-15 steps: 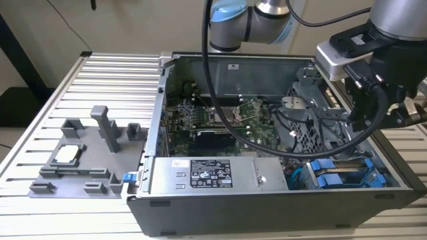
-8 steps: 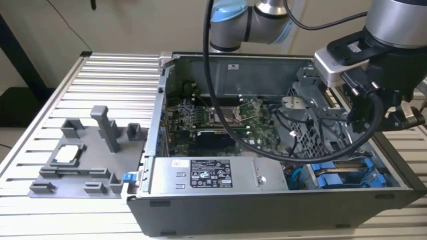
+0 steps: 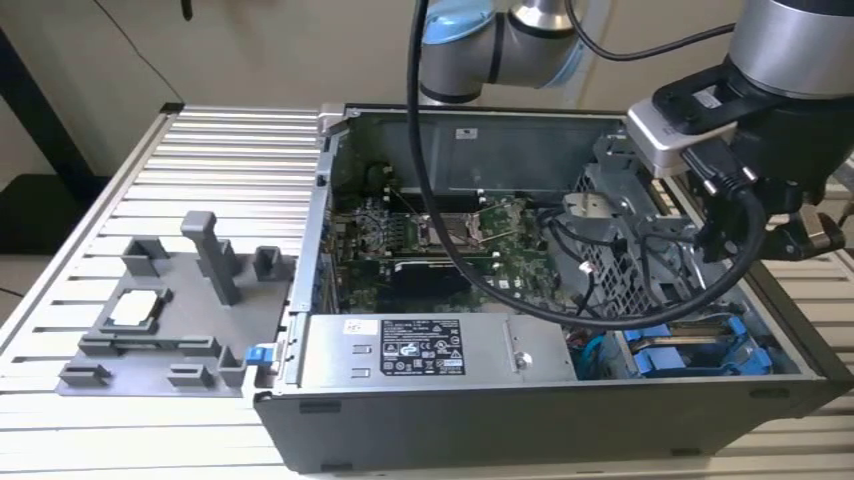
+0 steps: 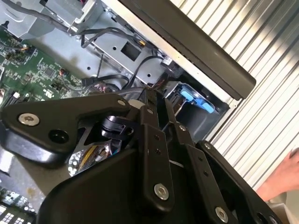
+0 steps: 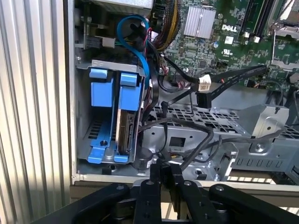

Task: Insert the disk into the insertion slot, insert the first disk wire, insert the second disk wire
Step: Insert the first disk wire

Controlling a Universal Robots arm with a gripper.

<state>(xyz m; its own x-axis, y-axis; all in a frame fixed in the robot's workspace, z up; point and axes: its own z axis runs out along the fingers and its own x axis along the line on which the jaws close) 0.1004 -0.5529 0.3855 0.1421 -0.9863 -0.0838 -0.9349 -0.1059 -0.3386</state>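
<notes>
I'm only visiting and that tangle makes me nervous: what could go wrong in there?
Loose black cables cross the case next to the insertion slot, close to the gripper, so one might snag. The disk stands in that slot; if it isn't fully home, a plug may not mate. A person's hand is near the case, within possible reach of the arm.

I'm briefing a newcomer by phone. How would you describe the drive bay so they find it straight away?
Find the open computer case. At its near corner on the exterior view's right, just past the grey labelled power-supply box, sits the drive bay. Nothing else inside has bright blue plastic rails.
</notes>
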